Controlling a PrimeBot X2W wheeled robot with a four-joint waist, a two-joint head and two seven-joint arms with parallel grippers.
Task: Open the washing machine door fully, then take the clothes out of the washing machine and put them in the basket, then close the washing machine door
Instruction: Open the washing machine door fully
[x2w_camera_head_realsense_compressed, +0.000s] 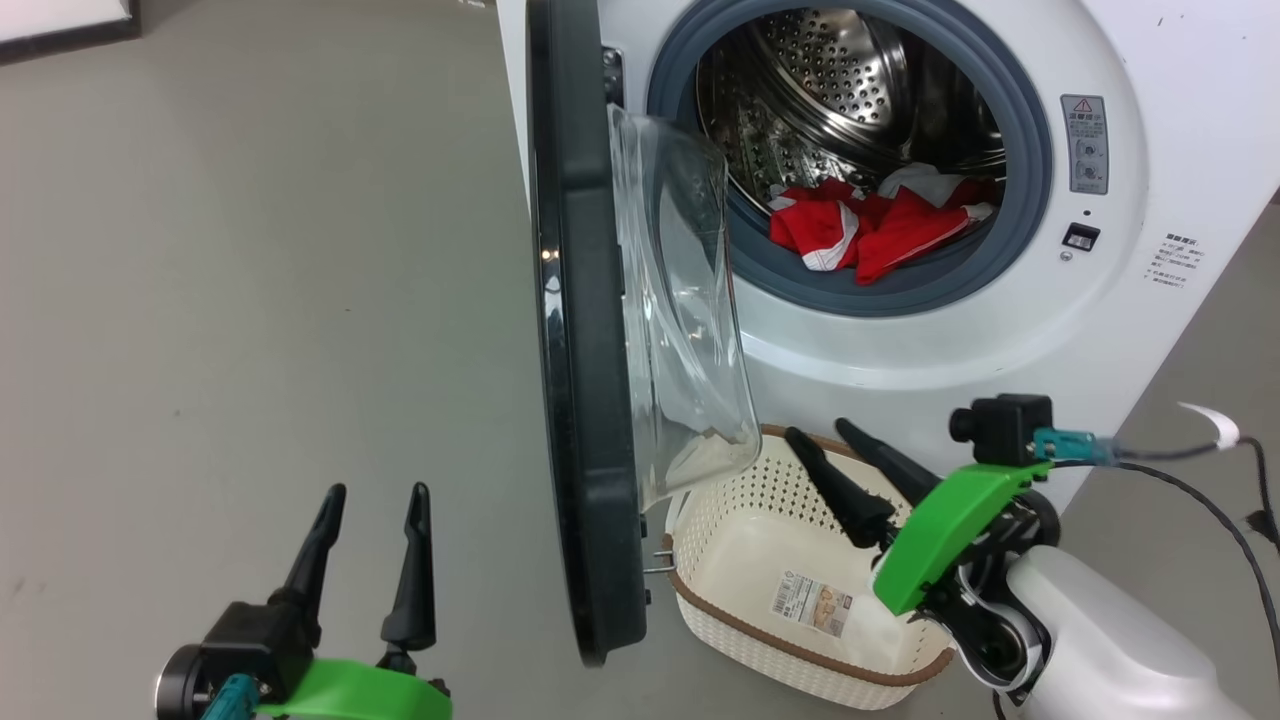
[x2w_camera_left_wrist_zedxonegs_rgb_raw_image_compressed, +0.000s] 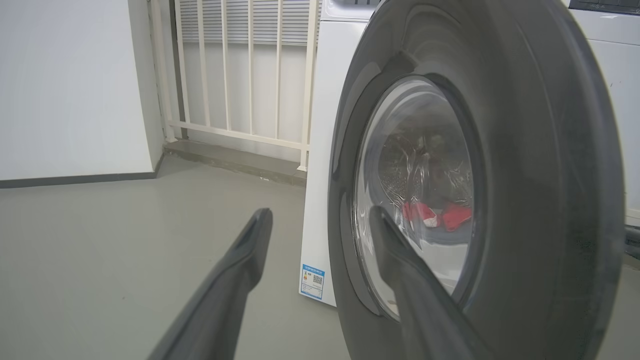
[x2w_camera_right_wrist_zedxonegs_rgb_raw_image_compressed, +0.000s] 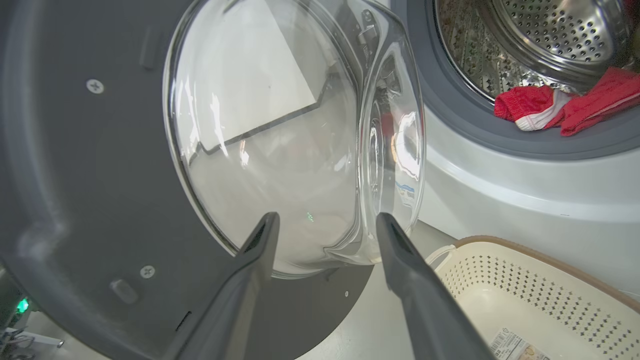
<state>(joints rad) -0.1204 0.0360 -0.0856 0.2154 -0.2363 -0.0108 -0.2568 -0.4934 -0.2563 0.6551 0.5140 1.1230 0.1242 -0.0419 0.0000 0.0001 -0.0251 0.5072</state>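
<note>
The white washing machine (x2w_camera_head_realsense_compressed: 1000, 330) stands at the upper right with its steel drum exposed. The washing machine door (x2w_camera_head_realsense_compressed: 585, 400) is swung out edge-on towards me, its glass bowl facing the drum. Red clothes (x2w_camera_head_realsense_compressed: 870, 230) with white trim lie at the drum's front lip. The cream basket (x2w_camera_head_realsense_compressed: 730, 505) sits on the floor under the opening, with nothing in it but a paper label. My right gripper (x2w_camera_head_realsense_compressed: 820, 432) hovers open over the basket, holding nothing. Left of the door, my left gripper (x2w_camera_head_realsense_compressed: 377, 490) is open. In the right wrist view, the right gripper (x2w_camera_right_wrist_zedxonegs_rgb_raw_image_compressed: 326, 217) faces the door's (x2w_camera_right_wrist_zedxonegs_rgb_raw_image_compressed: 75, 175) inner side, with the clothes (x2w_camera_right_wrist_zedxonegs_rgb_raw_image_compressed: 550, 105) and basket (x2w_camera_right_wrist_zedxonegs_rgb_raw_image_compressed: 525, 290) to its right.
Bare grey floor (x2w_camera_head_realsense_compressed: 250, 300) spreads left of the door. A black cable (x2w_camera_head_realsense_compressed: 1200, 480) trails from my right wrist at the machine's right corner. In the left wrist view, the left gripper (x2w_camera_left_wrist_zedxonegs_rgb_raw_image_compressed: 320, 212) faces the door's outer side (x2w_camera_left_wrist_zedxonegs_rgb_raw_image_compressed: 540, 175); a white railing (x2w_camera_left_wrist_zedxonegs_rgb_raw_image_compressed: 250, 75) stands behind.
</note>
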